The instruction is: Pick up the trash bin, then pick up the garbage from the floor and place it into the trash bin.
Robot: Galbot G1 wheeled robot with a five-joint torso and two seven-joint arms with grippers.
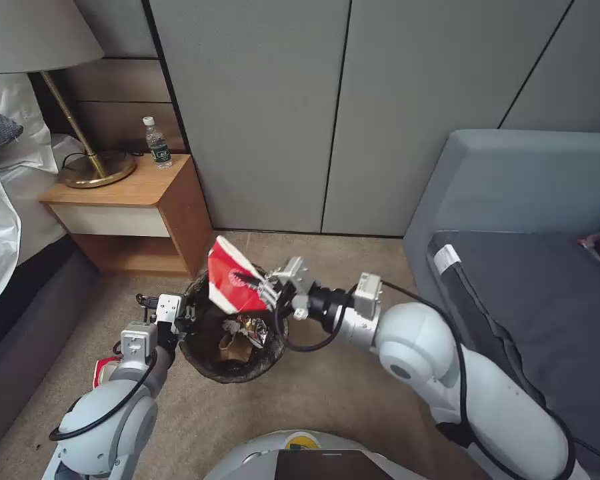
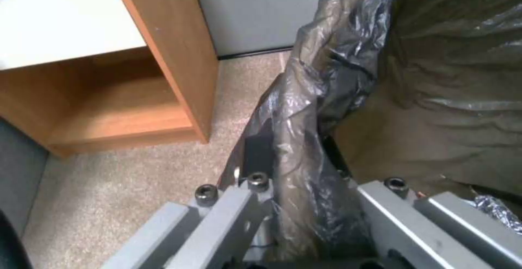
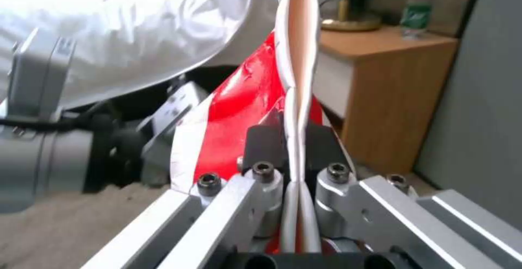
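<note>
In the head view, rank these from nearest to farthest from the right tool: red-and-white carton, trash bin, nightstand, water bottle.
1. The red-and-white carton, pinched in the right tool above the bin.
2. The trash bin, directly below, its rim gripped by the left tool.
3. The nightstand, beyond the bin toward the robot's left.
4. The water bottle, on the nightstand's top near the wall.

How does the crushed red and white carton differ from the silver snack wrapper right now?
The crushed red-and-white carton is pinched in the right gripper above the bag-lined trash bin; the crinkled silver snack wrapper already lies inside the bin. The carton is larger and flattened; the wrapper is smaller and crumpled. Both are garbage. The left gripper holds the bin's rim.
</note>
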